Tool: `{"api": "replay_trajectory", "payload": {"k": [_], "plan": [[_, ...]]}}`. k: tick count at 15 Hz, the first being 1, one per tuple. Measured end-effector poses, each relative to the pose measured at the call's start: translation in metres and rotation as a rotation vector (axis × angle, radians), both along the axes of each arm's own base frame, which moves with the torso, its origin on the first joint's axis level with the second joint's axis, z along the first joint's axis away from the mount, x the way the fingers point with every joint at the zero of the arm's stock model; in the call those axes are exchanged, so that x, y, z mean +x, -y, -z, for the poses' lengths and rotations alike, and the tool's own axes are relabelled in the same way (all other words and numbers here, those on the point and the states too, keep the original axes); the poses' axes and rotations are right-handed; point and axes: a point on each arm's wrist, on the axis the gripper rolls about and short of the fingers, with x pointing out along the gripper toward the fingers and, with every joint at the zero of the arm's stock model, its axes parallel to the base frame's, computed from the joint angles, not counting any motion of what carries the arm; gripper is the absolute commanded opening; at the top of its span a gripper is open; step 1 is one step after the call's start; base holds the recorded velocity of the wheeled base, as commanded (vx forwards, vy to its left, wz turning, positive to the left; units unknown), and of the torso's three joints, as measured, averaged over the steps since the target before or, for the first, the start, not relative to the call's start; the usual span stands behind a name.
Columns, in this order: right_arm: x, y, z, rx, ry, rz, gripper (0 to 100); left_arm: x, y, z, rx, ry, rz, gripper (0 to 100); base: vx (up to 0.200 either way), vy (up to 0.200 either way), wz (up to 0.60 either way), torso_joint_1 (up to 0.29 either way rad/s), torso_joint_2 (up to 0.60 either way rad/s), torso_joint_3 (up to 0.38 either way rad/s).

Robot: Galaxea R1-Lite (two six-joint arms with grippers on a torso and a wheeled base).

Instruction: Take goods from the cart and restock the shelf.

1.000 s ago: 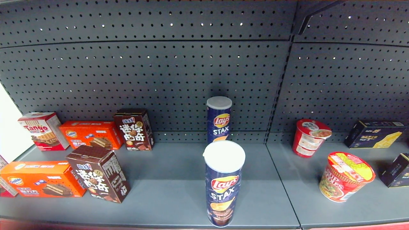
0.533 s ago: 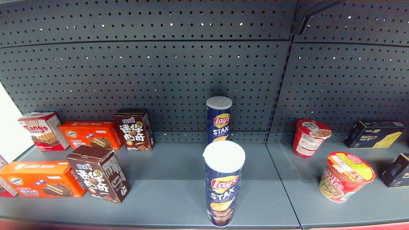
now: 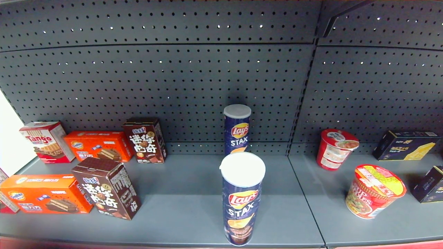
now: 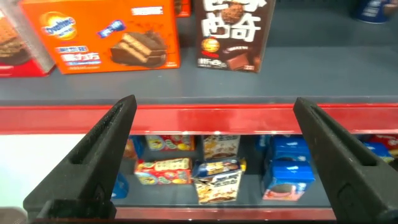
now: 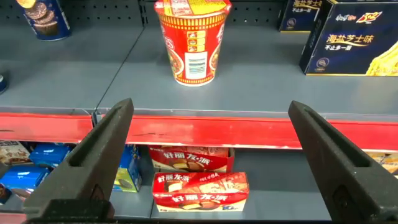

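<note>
Fingers (image 4: 87, 162) of our left end effector (image 4: 214, 104) are standing wide apart and gripping nothing. We are holding it level with the red front edge (image 4: 205, 118) of the shelf (image 4: 311, 81), facing an orange cake box (image 4: 112, 37) and a brown cookie box (image 4: 233, 31) that are sitting side by side near that edge. Our right end effector (image 5: 211, 107) is likewise gaping open and empty before the same red edge. Just beyond it a red noodle cup (image 5: 189, 40) is standing upright on the shelf, with a dark blue box (image 5: 348, 37) well off to one side. Below the edge, red snack boxes (image 5: 199, 190) are lying stacked, one behind the other. Looking down from the head view, we are seeing a front chip can (image 3: 242, 197) standing upright near the shelf's front edge. A rear chip can (image 3: 237, 129) is standing directly behind it against the perforated back panel (image 3: 155, 86). On our left, a wafer box (image 3: 46, 141), a second orange box (image 3: 98, 145) and a second brown box (image 3: 145, 140) are lining the back. On our right, a rear noodle cup (image 3: 334, 148) is sitting close to the panel, with a long dark box (image 3: 405, 145) beside it.
</note>
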Motion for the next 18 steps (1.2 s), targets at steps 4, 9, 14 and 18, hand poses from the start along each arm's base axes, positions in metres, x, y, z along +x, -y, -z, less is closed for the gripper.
{"api": "replay_trajectory", "payload": {"k": [4, 9, 14, 18], "plan": [[0.0000, 0.0000, 0.0001, -0.001, -0.001, -0.001, 100, 0.0000, 0.0008, 0.0001, -0.005, -0.002, 0.038, 100, 0.000, 0.000, 0.00, 0.000, 0.00, 0.000], [0.0000, 0.0001, -0.0003, -0.003, 0.001, -0.004, 100, 0.0000, 0.0007, 0.0002, -0.007, -0.002, 0.035, 100, 0.000, 0.000, 0.00, 0.000, 0.00, 0.000], [0.0000, 0.0000, -0.0001, -0.002, 0.001, 0.000, 100, 0.0000, 0.0009, 0.0002, -0.005, -0.002, 0.044, 100, 0.000, 0.000, 0.00, 0.000, 0.00, 0.000], [0.0000, 0.0000, -0.0001, -0.002, 0.001, 0.000, 100, 0.0000, 0.0007, 0.0002, -0.006, -0.002, 0.054, 100, 0.000, 0.000, 0.00, 0.000, 0.00, 0.000]]}}
